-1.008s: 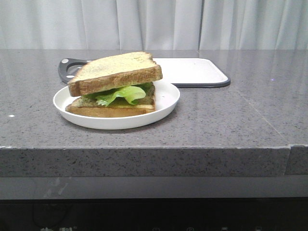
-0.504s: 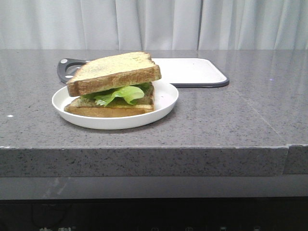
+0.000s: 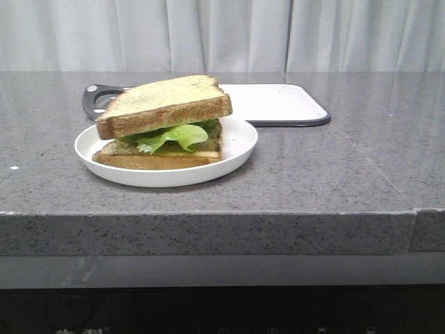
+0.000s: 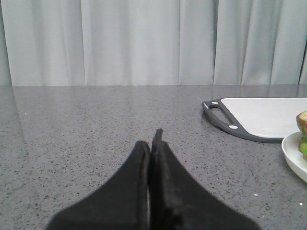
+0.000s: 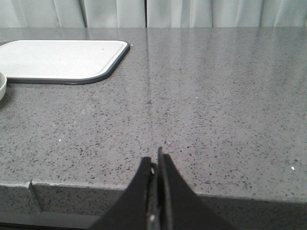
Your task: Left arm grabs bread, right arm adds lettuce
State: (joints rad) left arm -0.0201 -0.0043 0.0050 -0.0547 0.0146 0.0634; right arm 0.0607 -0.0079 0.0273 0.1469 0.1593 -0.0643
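A thick toast slice, the bread [image 3: 167, 103], lies tilted on top of a bright green lettuce leaf [image 3: 172, 136]. The leaf rests on a thinner bottom slice [image 3: 156, 158] on a white plate [image 3: 240, 149]. A sliver of this stack and plate [image 4: 295, 153] shows at the edge of the left wrist view. Neither arm shows in the front view. My left gripper [image 4: 151, 141] is shut and empty, low over bare counter to the left of the plate. My right gripper [image 5: 154, 160] is shut and empty near the counter's front edge, to the right of the plate.
A white cutting board [image 3: 274, 103] with a dark rim and handle lies behind the plate; it also shows in the left wrist view [image 4: 268, 115] and the right wrist view [image 5: 57, 58]. The grey speckled counter [image 3: 334, 174] ends in a front edge [image 3: 222, 212]. Curtains hang behind.
The plate, stack and board sit a few pixels further left in the front view than a second ago. My right gripper is lower and has turned a little.
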